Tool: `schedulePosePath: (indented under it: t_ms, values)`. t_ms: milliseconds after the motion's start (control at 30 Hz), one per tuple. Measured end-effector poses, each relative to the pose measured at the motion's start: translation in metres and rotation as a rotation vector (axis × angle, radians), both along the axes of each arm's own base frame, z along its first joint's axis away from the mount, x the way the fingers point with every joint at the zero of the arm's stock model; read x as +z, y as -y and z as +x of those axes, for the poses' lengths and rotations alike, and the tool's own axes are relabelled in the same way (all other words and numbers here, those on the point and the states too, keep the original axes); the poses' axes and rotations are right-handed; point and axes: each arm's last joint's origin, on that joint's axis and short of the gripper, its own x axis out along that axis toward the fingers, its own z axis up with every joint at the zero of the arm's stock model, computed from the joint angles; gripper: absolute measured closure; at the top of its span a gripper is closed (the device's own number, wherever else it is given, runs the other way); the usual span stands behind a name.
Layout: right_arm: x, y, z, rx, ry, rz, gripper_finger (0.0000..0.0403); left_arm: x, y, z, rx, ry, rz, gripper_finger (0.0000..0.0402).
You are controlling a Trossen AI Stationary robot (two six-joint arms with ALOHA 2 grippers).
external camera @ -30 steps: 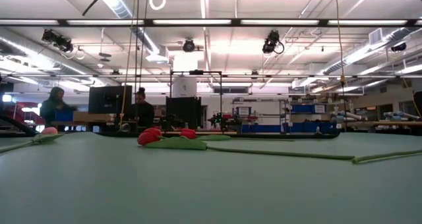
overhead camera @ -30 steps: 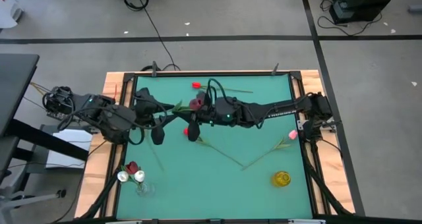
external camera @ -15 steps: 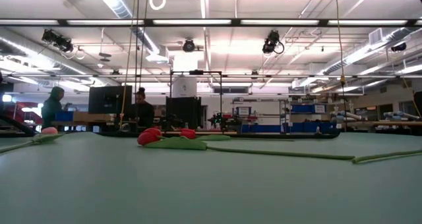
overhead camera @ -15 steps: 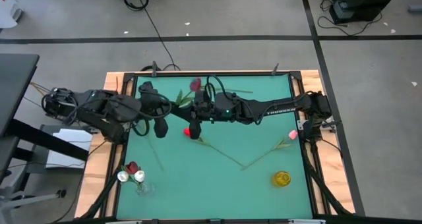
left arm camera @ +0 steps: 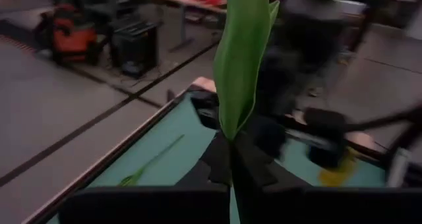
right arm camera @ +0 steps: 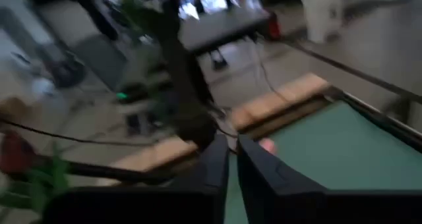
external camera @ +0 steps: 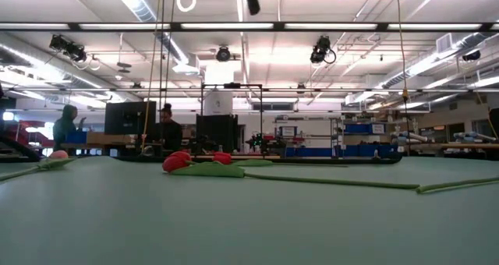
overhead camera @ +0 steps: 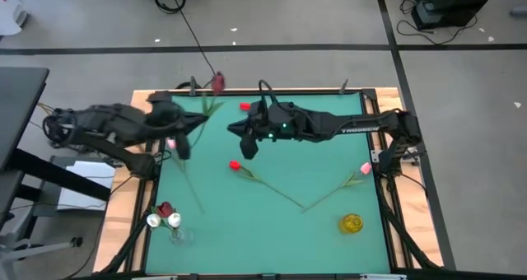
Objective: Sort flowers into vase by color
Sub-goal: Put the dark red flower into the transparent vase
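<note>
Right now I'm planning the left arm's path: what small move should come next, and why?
Probably carry the maroon tulip toward the clear vase at the table's near left corner. The left end effector is shut on its stem, lifted over the far left of the table, and the vase already holds a maroon head. The right end effector hangs mid-table, holding nothing.

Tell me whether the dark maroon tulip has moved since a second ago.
Yes. The maroon tulip, held in the left hand, went from mid-table up past the table's far edge, leftward.

Grey floor (overhead camera: 329,16), bright ceiling striplights (external camera: 312,26)
</note>
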Motion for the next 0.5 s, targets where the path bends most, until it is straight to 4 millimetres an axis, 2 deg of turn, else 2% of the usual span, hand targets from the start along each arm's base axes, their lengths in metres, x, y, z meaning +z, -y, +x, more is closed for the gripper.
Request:
schedulePosePath:
  t_ms: [133,300,433,500]
  values:
    - [-0.003,0.003,-0.008,-0.017,-0.085,0.034,0.0328,0.002,0.011,-0.021,-0.119,-0.019,0.047,0.04]
    - [-0.008,0.003,-0.012,-0.084,-0.148,0.071,0.0322,-0.007,0.03,-0.032,-0.211,-0.068,0.115,0.04]
    - [-0.01,0.002,-0.013,-0.146,-0.157,0.102,0.0324,-0.036,0.039,-0.046,-0.224,-0.081,0.126,0.0401]
    - [-0.01,0.003,-0.013,-0.184,-0.153,0.12,0.0324,-0.053,0.038,-0.057,-0.238,-0.063,0.094,0.0401]
